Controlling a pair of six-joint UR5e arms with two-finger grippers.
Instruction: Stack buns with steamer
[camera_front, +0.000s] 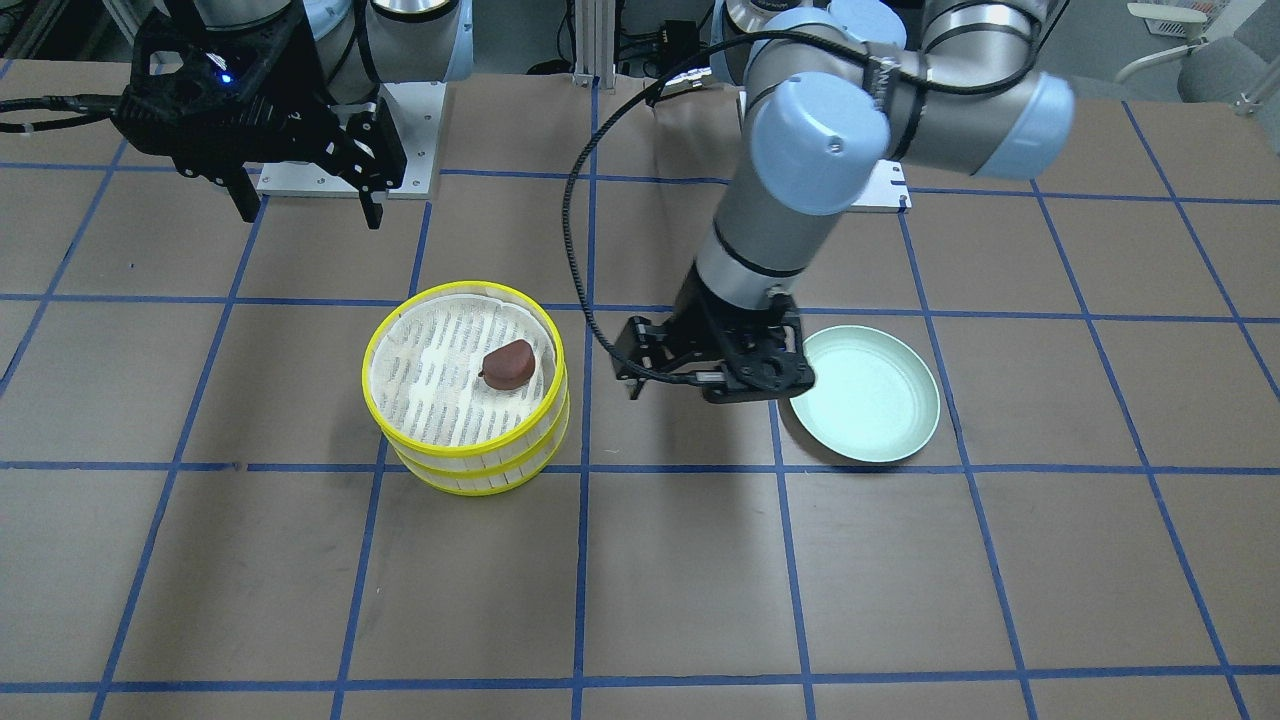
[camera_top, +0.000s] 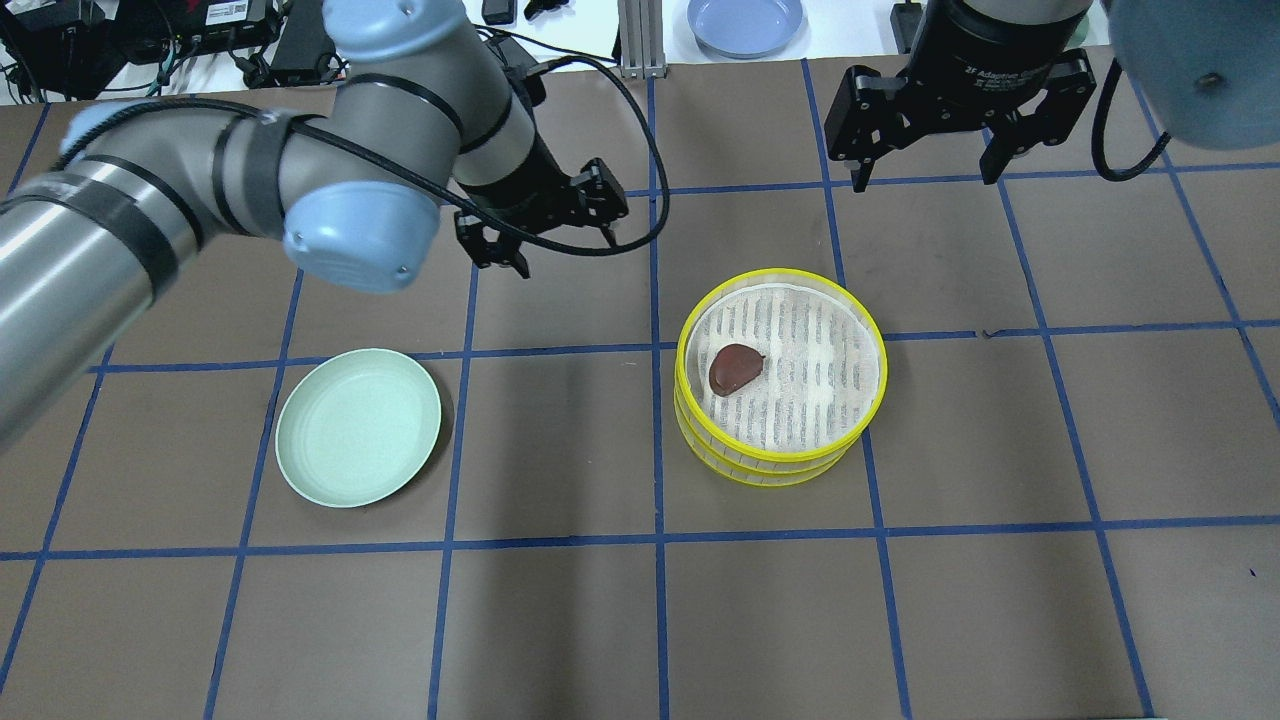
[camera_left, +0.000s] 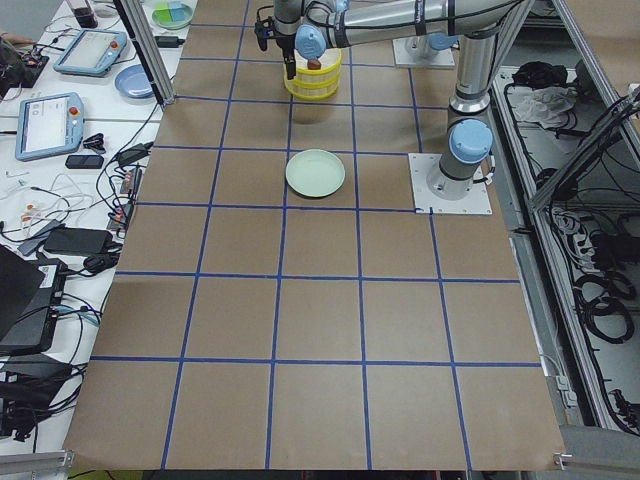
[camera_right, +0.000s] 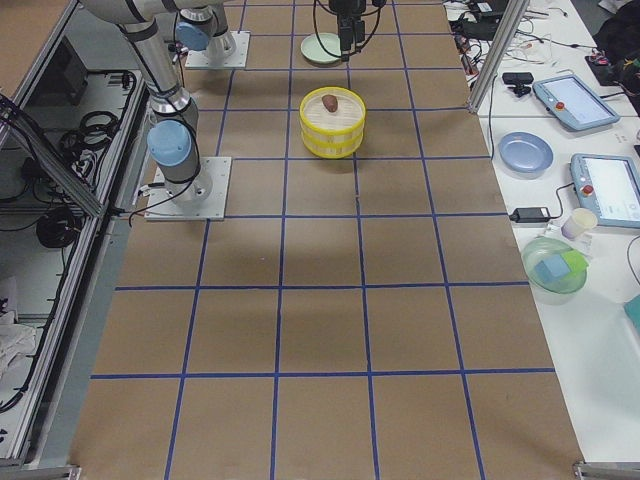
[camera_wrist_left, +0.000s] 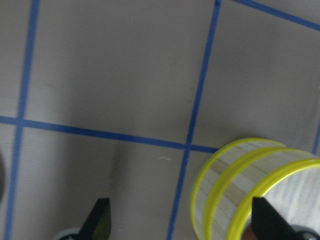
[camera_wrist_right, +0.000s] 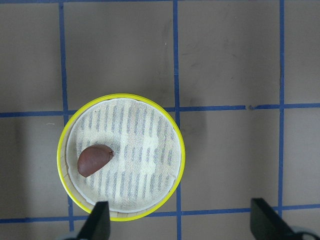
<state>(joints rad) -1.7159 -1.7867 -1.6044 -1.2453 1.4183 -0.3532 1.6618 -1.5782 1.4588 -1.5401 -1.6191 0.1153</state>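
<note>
Spanning every view, the table (camera_top: 560, 620) carries the steamer (camera_top: 775, 466), taken here as the reference point. Its two yellow-rimmed trays sit stacked, one directly on the other.

The left arm (camera_top: 200, 210) reaches in on the robot's left of the steamer. The right arm (camera_top: 1190, 70) stands on the robot's side of it.

A pale green plate (camera_top: 358, 430) lies well apart from the steamer on the robot's left, with nothing on it.

The left gripper (camera_wrist_left: 182, 225) hangs between the steamer and the plate, jaws spread and holding nothing. The right gripper (camera_wrist_right: 181, 222) is raised high over the steamer's robot-side edge, jaws likewise spread and empty.

The dark bun (camera_top: 735, 367) rests on the liner of the steamer's top tray, off centre. The cream bun shows in no view.

Handling, as judged:
- The bun is probably light and soft. Pinch it gently across its narrow width to avoid denting it.
- The trays look light and stiff but thin-walled. Grip across the rim wall and lift level, since the upper tray may slide.
</note>
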